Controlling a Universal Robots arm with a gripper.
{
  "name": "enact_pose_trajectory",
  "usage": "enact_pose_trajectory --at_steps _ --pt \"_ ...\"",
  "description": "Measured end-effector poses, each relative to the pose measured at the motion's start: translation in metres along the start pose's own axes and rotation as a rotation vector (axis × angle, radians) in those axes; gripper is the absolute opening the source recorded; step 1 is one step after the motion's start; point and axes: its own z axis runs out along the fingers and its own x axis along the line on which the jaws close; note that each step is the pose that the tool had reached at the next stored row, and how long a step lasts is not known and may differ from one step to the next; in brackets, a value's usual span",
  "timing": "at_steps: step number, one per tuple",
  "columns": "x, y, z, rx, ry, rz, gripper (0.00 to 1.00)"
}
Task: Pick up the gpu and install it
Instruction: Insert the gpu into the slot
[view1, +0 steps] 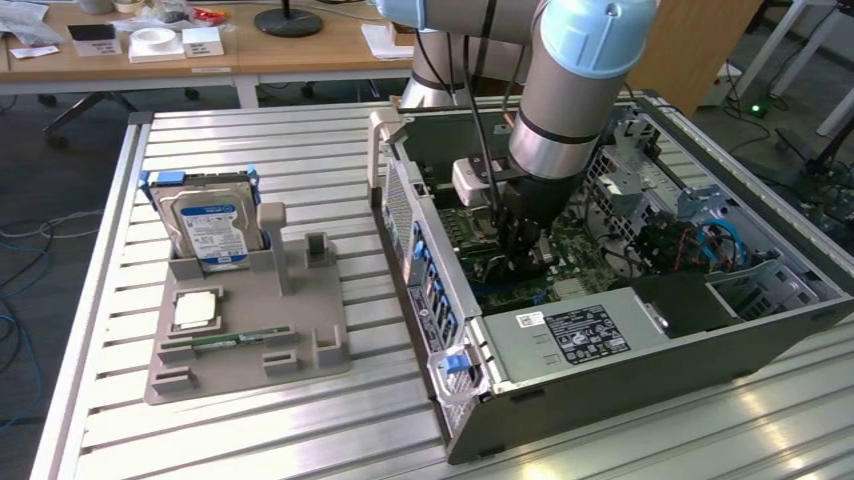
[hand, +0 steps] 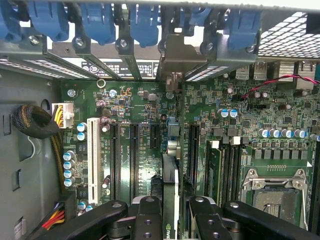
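My gripper (hand: 172, 212) is down inside the open computer case (view1: 430, 300), over the green motherboard (hand: 140, 100). It is shut on the gpu (hand: 170, 175), a thin dark card seen edge-on between my two black fingers (hand: 148, 212). The card runs from my fingers toward the rear wall of the case, where its silvery bracket (hand: 175, 55) lies against a slot opening under the blue latches. Long black expansion slots (hand: 134, 155) lie on either side of it. I cannot tell whether the card's edge sits in a slot. In the exterior view the gripper (view1: 521, 255) is low over the board.
A grey parts holder (view1: 254, 355) on the slatted table holds an upright hard drive (view1: 211, 225), a square chip (view1: 196, 308) and a green memory stick (view1: 227, 340). The power supply (view1: 581, 335), cables (hand: 32, 122) and memory sticks (hand: 215, 165) crowd the case.
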Motion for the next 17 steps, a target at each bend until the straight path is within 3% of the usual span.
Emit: enact_pose_trajectory --at_steps 7,11,17 --pt "-0.0002 0.0001 0.0006 0.0007 -0.0014 0.0 0.27" --pt "0.0 0.0 0.0 0.0 -0.0001 0.0 0.45" --pt "-0.0001 0.0 -0.0013 -0.0001 0.0004 0.0 0.45"
